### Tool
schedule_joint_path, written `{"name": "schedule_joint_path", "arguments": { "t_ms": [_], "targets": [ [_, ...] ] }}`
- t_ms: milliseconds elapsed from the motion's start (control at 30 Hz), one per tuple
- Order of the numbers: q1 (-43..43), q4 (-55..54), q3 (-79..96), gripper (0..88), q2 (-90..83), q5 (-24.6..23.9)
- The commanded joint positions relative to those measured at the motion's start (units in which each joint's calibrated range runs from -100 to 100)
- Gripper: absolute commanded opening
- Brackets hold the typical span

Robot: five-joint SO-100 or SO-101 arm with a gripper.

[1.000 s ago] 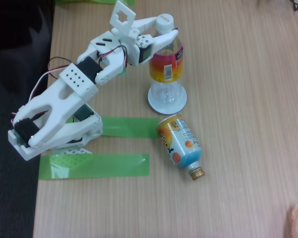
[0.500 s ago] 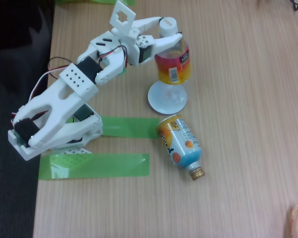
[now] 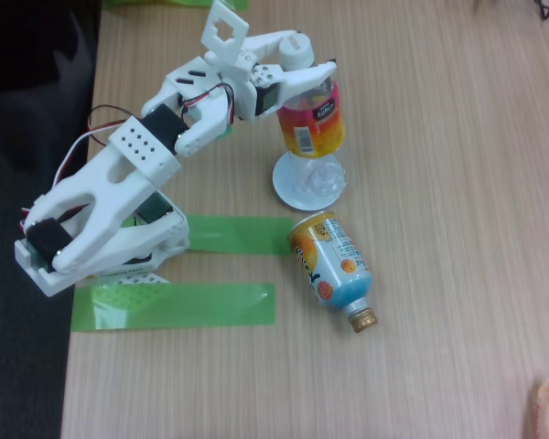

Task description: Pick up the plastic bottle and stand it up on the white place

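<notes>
In the fixed view the clear plastic bottle (image 3: pixel 312 123) with a white cap and red-and-yellow label stands nearly upright, its clear base resting on the round white place (image 3: pixel 308 183). My white gripper (image 3: pixel 304 66) is part open around the bottle's neck just under the cap, one finger behind and one in front of it. The arm reaches in from the left.
An orange-and-light-blue bottle-can (image 3: pixel 332 265) with a gold cap lies on its side just below the white disc. Two green tape strips (image 3: pixel 174 305) lie by the arm's base (image 3: pixel 101 229) at the table's left edge. Bare wooden table (image 3: pixel 457 229) extends to the right.
The bottle has tilted and twisted slightly between the gripper's fingers: the cap shifted left and the label turned, while the base stayed on the white disc.
</notes>
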Motion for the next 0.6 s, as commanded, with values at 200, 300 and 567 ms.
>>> {"name": "schedule_joint_path", "arguments": {
  "t_ms": [200,300,567],
  "targets": [
    [0.30,-0.74,-0.16,25.8,0.25,0.23],
    [0.30,-0.74,-0.16,25.7,0.25,0.23],
    [0.30,-0.74,0.38,5.5,0.25,0.23]
  ]
}}
